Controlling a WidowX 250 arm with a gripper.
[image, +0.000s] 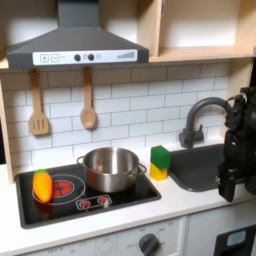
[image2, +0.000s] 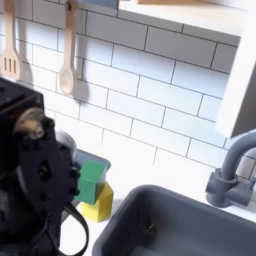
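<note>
Where end effector (image: 228, 185) hangs: smooth dark sink (image: 200, 168).

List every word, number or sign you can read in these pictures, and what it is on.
No readable words or numbers.
Range hood: small marks and knobs on its front panel, too blurred to read.
Stove: red marks by its front edge, too small to read.
Round dial below the counter: no legible marking.

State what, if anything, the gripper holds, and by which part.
It holds nothing: the arm stands over the sink at the first exterior view's right, with its gripper open.
</note>
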